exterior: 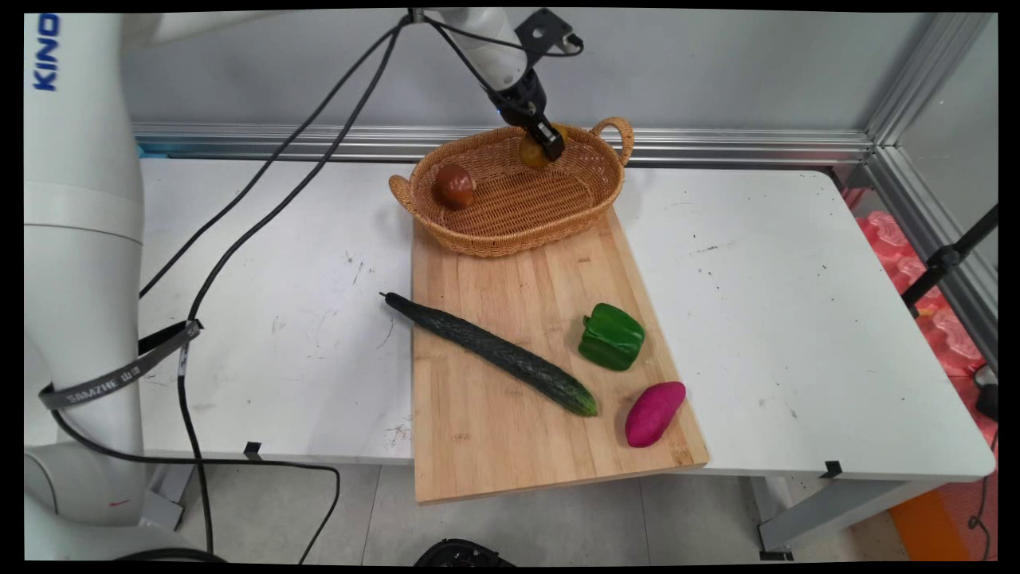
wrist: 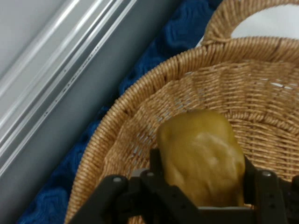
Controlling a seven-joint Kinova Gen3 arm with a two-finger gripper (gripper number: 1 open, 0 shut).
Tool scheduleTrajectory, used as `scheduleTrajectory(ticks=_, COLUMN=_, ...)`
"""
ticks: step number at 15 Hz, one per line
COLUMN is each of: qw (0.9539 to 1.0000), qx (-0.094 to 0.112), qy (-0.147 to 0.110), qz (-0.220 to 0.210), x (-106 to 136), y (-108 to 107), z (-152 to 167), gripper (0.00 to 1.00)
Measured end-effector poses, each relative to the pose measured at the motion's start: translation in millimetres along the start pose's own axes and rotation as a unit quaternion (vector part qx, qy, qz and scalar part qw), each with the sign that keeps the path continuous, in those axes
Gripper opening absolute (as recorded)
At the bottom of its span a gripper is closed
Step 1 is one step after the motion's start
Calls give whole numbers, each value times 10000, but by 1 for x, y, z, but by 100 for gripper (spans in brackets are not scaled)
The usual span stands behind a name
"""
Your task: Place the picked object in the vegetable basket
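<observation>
One yellow potato (wrist: 202,156) sits pinched in the gripper (exterior: 550,145) over the basket (exterior: 478,231), top middle; a brown fruit (exterior: 454,186) lies inside.

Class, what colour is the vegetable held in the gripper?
Yellowish-brown, a potato between the gripper's fingers; clearest in the hand view.

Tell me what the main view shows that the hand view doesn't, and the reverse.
Only the main view shows the wooden board with the cucumber, green pepper and purple sweet potato, plus a reddish-brown fruit at the basket's left end. Only the hand view shows blue material outside the basket's rim. Both show the end effector shut on a yellowish potato over the wicker basket.
</observation>
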Motion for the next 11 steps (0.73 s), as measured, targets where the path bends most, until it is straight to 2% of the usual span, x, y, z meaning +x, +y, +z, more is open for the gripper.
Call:
scheduleTrajectory(ticks=7, qw=9996, qx=-60, qy=-260, qz=32, x=0, y=-3, z=31, gripper=0)
scheduleTrajectory(ticks=8, qw=9996, qx=-75, qy=-272, qz=44, x=0, y=-3, z=34, gripper=100)
scheduleTrajectory(ticks=11, qw=9995, qx=-149, qy=-231, qz=126, x=2, y=0, z=33, gripper=100)
